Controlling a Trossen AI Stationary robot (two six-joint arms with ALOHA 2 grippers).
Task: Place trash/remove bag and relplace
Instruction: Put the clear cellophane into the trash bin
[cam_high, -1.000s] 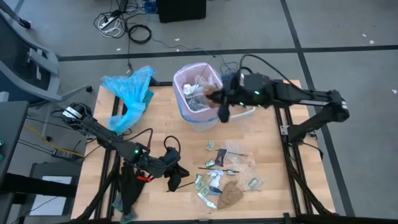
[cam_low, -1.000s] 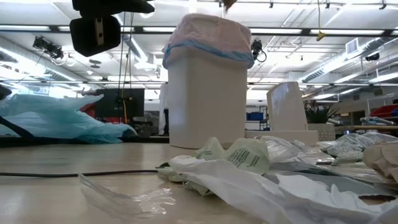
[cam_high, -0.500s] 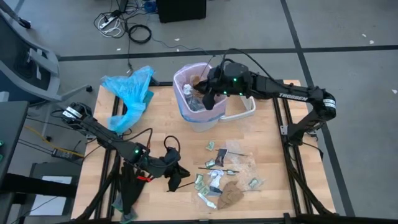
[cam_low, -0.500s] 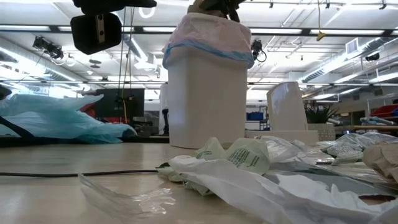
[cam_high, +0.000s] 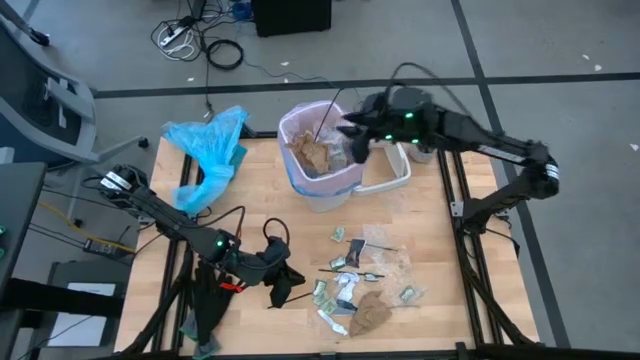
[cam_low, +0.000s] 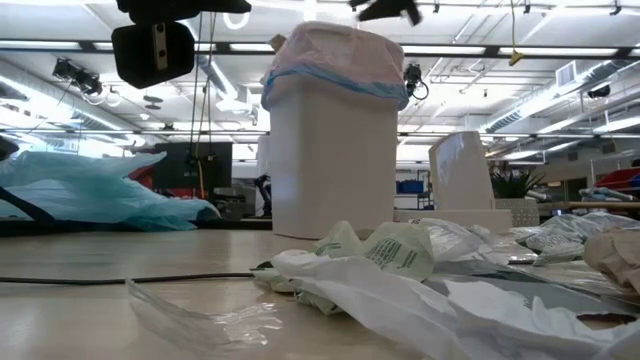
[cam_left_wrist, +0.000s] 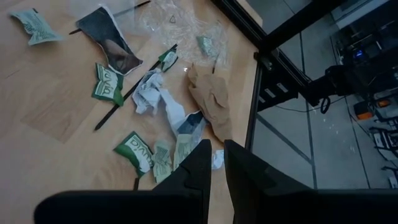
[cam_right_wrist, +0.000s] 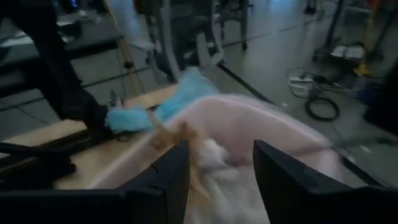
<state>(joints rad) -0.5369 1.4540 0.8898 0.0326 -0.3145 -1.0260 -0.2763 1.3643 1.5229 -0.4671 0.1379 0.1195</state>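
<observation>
The white bin (cam_low: 335, 150) stands at the table's far middle, lined with the pale pink bag (cam_high: 297, 122), whose rim folds over the bin's top (cam_low: 335, 50). A brown paper piece (cam_high: 312, 155) and pale scraps lie inside it. My right gripper (cam_high: 352, 135) hangs open above the bin's right rim, nothing between its fingers (cam_right_wrist: 221, 168). More trash (cam_high: 360, 285) lies on the near right of the table: brown paper (cam_left_wrist: 211, 102), green wrappers (cam_left_wrist: 134, 155), a black utensil (cam_left_wrist: 134, 84). My left gripper (cam_high: 278, 270) waits near the front, left of this trash, its fingers a narrow slit apart (cam_left_wrist: 216, 168) with nothing in it.
A light-blue plastic bag (cam_high: 210, 150) lies at the far left corner, hanging over the table's edge. A white lid (cam_high: 392, 172) sits right of the bin. Black gloves (cam_high: 282, 285) lie under my left gripper. Bare wood shows between bin and trash.
My right gripper carried a brown paper piece from the bin's right side toward the table's left, over the bin's mouth, and let it go. The paper now lies inside the bin. The gripper has since drawn back to the bin's right rim.
</observation>
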